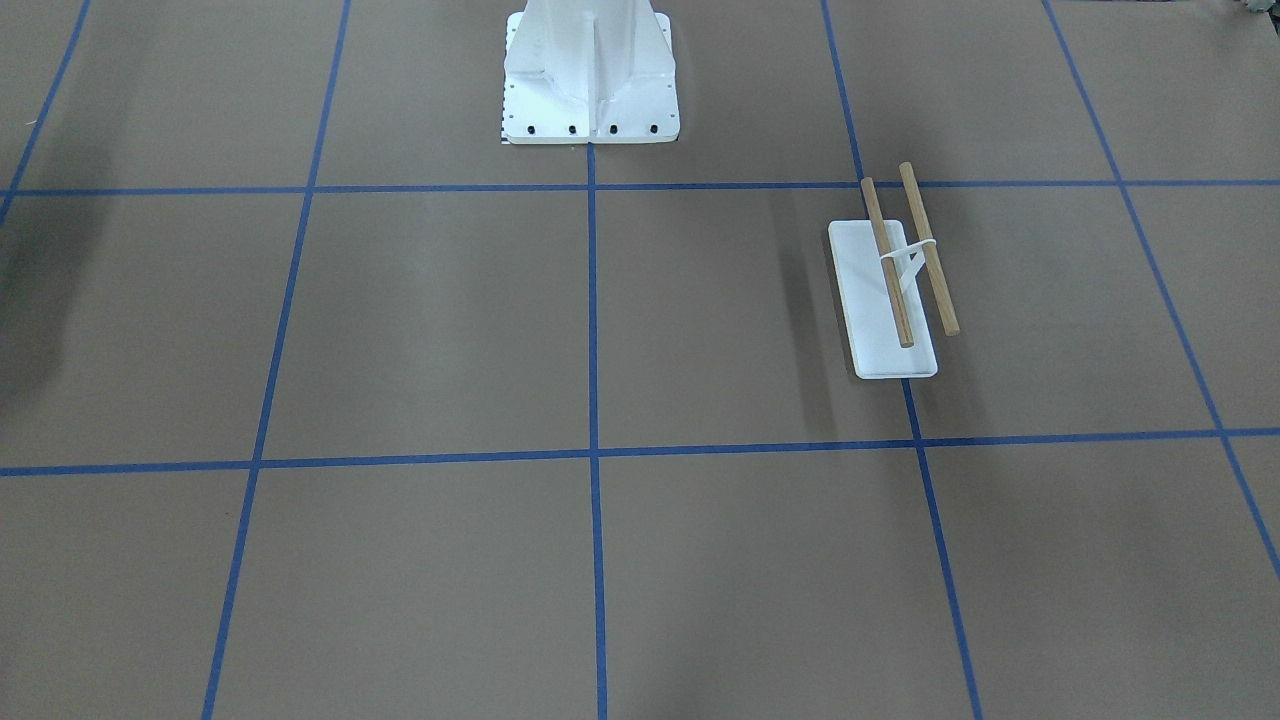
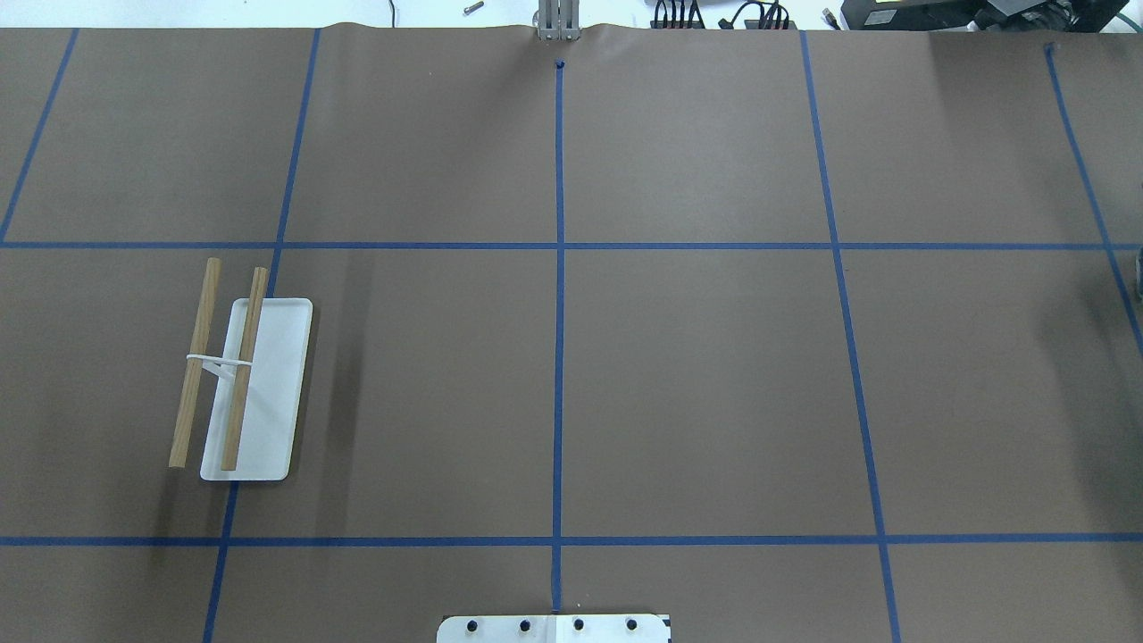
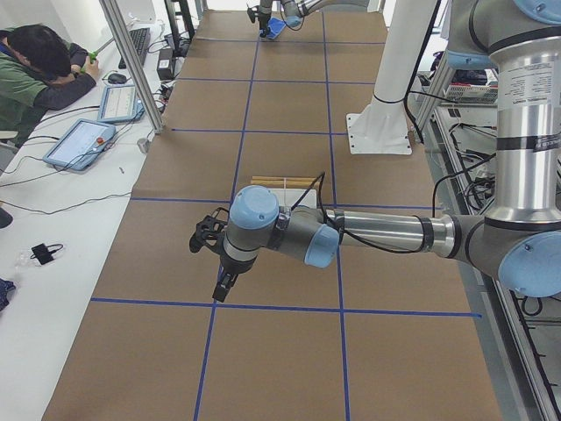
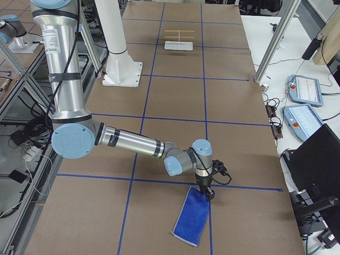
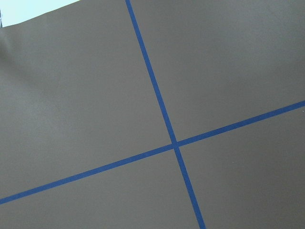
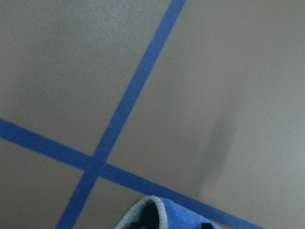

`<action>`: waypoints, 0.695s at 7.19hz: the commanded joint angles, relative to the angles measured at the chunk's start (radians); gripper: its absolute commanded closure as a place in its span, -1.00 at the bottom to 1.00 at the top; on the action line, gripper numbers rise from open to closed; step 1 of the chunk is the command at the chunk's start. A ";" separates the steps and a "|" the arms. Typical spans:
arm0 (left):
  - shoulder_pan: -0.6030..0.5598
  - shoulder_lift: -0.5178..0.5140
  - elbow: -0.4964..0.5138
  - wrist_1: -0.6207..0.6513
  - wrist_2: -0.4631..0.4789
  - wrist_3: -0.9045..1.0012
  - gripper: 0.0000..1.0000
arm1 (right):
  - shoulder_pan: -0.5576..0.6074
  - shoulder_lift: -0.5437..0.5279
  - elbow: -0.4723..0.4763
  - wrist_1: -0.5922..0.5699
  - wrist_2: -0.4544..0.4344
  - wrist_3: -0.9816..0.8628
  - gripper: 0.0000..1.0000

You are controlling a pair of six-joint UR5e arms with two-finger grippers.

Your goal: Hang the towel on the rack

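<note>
The towel point(image 4: 192, 218), a royal-blue cloth, lies on the brown table at the robot's right end, with its far corner raised to my right gripper point(image 4: 207, 195). In the right wrist view a curled, pale-edged fold of the towel point(image 6: 157, 215) sits at the bottom edge around dark finger parts, and the gripper is closing on it. The rack point(image 2: 241, 375), a white base plate with two wooden rods, stands bare on the robot's left side; it also shows in the front view point(image 1: 890, 290). My left gripper point(image 3: 223, 288) hangs above the table near the rack; I cannot tell if it is open.
The white robot pedestal point(image 1: 590, 70) stands at the table's middle, on the robot's edge. An operator point(image 3: 35, 70) sits at a side bench with tablets point(image 3: 83, 140). Metal frame posts point(image 4: 271, 42) stand along the table's far edge. Blue tape lines grid the table.
</note>
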 commanded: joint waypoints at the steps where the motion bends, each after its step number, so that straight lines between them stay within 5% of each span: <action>1: 0.000 0.002 0.002 0.000 0.000 -0.001 -0.98 | -0.002 0.009 0.000 -0.001 -0.001 -0.001 1.00; 5: 0.000 0.002 0.008 0.000 -0.002 -0.003 -0.98 | 0.024 0.011 0.047 -0.012 0.017 -0.010 1.00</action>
